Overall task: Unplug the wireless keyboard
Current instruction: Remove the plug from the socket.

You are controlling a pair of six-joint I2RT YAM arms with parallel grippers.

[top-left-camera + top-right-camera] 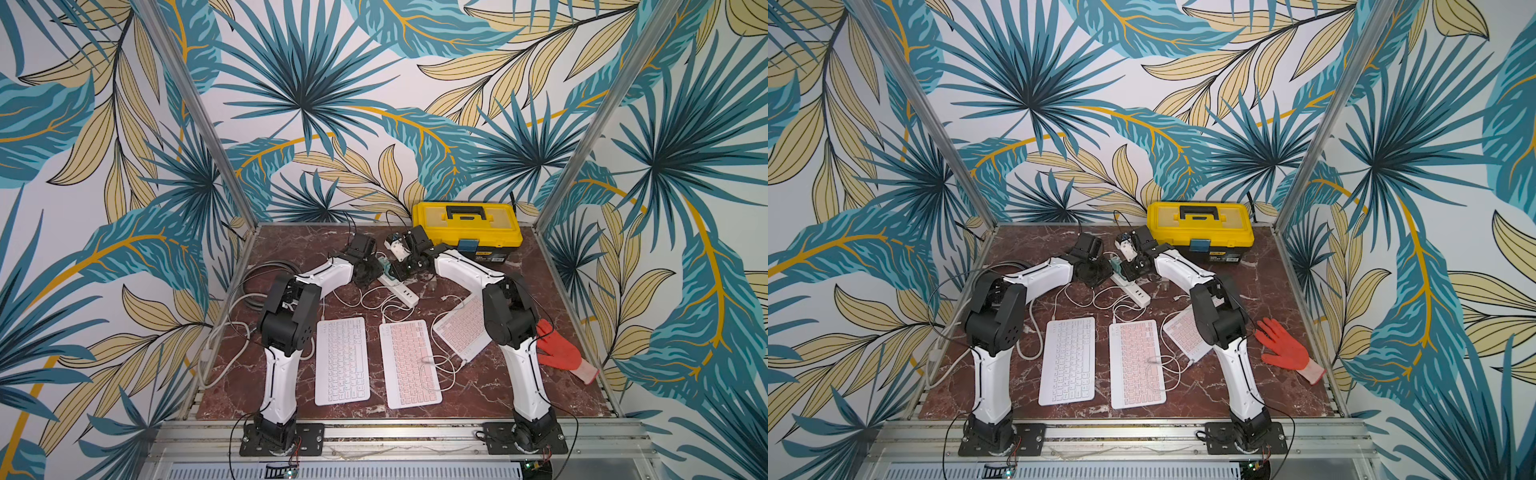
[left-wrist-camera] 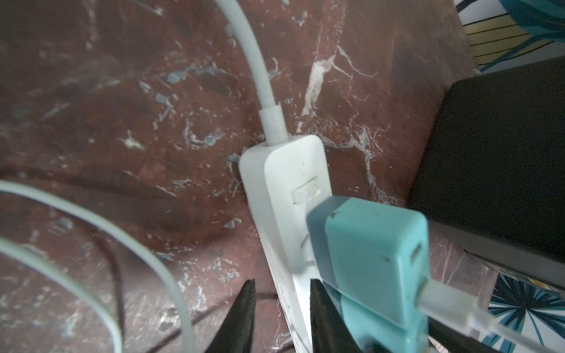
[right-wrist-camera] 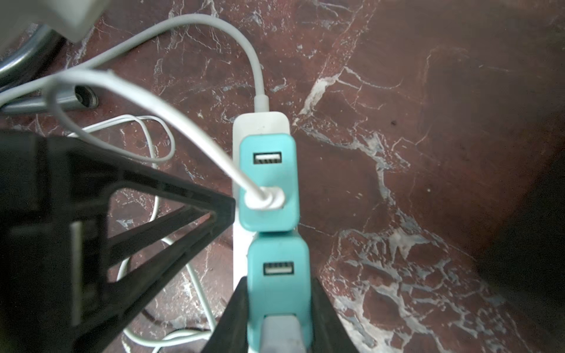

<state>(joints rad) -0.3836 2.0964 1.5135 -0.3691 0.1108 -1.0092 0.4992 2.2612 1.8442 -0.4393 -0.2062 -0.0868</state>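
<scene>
Three wireless keyboards lie at the front: a white one (image 1: 343, 359), a pink one (image 1: 409, 363), and another pink one (image 1: 461, 328) partly under my right arm. Thin white cables run from them toward a white power strip (image 3: 260, 122) carrying two teal chargers. My right gripper (image 3: 278, 284) is shut on the nearer teal charger (image 3: 279, 259), which has a cable plugged into it. My left gripper (image 2: 282, 305) straddles the long edge of the power strip (image 2: 284, 189). Its fingers stand a narrow gap apart, one on the strip's top beside the other charger (image 2: 373, 253), one over the table.
A yellow toolbox (image 1: 467, 228) stands at the back right, close behind both grippers. A red glove (image 1: 561, 353) lies at the right edge. Grey cables (image 1: 257, 286) coil at the left edge. A loose cable end (image 1: 426, 360) rests on the middle pink keyboard.
</scene>
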